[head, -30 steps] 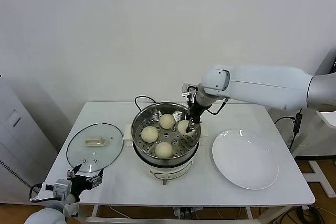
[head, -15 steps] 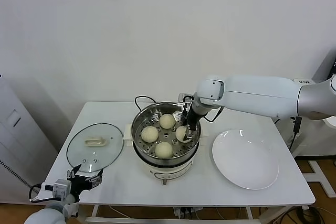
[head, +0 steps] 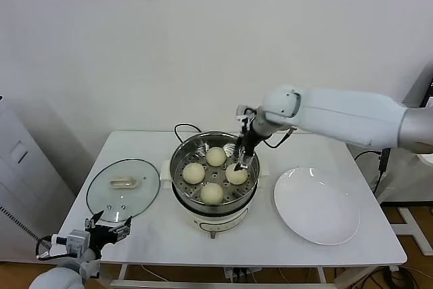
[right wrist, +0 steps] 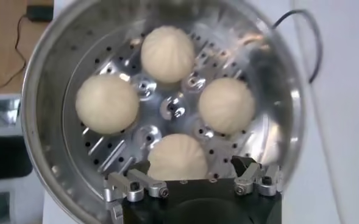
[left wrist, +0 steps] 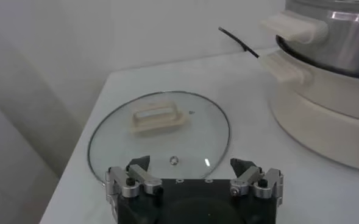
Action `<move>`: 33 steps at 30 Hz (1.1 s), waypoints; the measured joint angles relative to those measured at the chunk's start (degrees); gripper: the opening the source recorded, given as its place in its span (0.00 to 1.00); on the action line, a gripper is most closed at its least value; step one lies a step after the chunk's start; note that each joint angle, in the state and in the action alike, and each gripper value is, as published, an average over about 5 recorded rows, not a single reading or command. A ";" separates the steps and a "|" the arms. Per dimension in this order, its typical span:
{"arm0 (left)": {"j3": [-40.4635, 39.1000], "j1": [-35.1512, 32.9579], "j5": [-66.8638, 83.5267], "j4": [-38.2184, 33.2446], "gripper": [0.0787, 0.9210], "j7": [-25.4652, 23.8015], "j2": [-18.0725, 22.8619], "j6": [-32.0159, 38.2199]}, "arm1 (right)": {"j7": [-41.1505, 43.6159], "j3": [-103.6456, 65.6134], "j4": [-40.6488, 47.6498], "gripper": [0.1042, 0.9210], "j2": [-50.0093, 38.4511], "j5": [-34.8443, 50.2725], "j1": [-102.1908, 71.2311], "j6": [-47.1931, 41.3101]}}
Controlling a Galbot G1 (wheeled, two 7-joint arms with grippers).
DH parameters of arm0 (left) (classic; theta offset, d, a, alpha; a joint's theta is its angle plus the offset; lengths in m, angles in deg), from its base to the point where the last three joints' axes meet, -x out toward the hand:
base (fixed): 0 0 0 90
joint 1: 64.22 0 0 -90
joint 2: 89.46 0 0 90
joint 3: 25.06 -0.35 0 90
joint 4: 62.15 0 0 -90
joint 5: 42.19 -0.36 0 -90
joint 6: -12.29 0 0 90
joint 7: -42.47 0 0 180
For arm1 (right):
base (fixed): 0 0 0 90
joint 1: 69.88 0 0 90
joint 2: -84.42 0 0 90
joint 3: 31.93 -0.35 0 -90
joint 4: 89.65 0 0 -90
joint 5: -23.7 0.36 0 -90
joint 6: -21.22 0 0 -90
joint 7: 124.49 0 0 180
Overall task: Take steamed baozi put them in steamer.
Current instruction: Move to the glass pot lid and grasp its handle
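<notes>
Stainless-steel round steamer pot (head: 214,160) on a white electric base is seen at the middle of the white table (head: 352,252), its black cord trailing toward the far edge. Four cream-white dome-shaped baozi are seated on the perforated tray inside: far bun (head: 216,156), left bun (head: 194,172), near bun (head: 212,193), right bun (head: 236,174). All four are apart from each other.

Right gripper (head: 241,162) is held just above the right bun, at the steamer's right rim; its fingers are spread apart and nothing is gripped. In the right wrist view the nearest bun (right wrist: 177,157) is seen between the parted fingertips, free of them.

Flat white round plate (head: 316,204) is lying toward the table's right edge, bare. Round glass lid with a white handle (head: 122,188) is lying flat toward the left edge.

Left gripper (head: 107,227) is parked at the near left corner, just beside the lid, fingers spread wide, nothing held.
</notes>
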 measured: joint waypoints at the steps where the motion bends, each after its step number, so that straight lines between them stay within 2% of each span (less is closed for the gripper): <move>1: 0.08 0.10 0.09 0.04 0.88 0.01 -0.01 0.00 | -0.54 -1.29 -0.14 0.88 -1.03 0.63 -0.52 0.39; 9: 0.27 1.21 0.99 0.85 0.88 0.23 -0.06 0.06 | -9.04 -17.21 -1.44 0.88 -10.31 3.55 -10.89 6.55; 18: 0.82 1.84 2.09 0.87 0.88 0.29 0.29 0.47 | -21.23 -43.63 -3.88 0.88 -16.91 2.73 -33.67 16.78; 25: 1.10 1.85 1.60 0.88 0.88 -0.02 0.33 1.18 | -28.28 -68.03 -6.90 0.88 -15.91 -2.55 -55.89 22.34; 33: 1.02 2.03 -3.10 1.65 0.88 -0.78 0.38 2.62 | -31.37 -92.25 -10.21 0.88 -9.93 -10.94 -78.80 25.52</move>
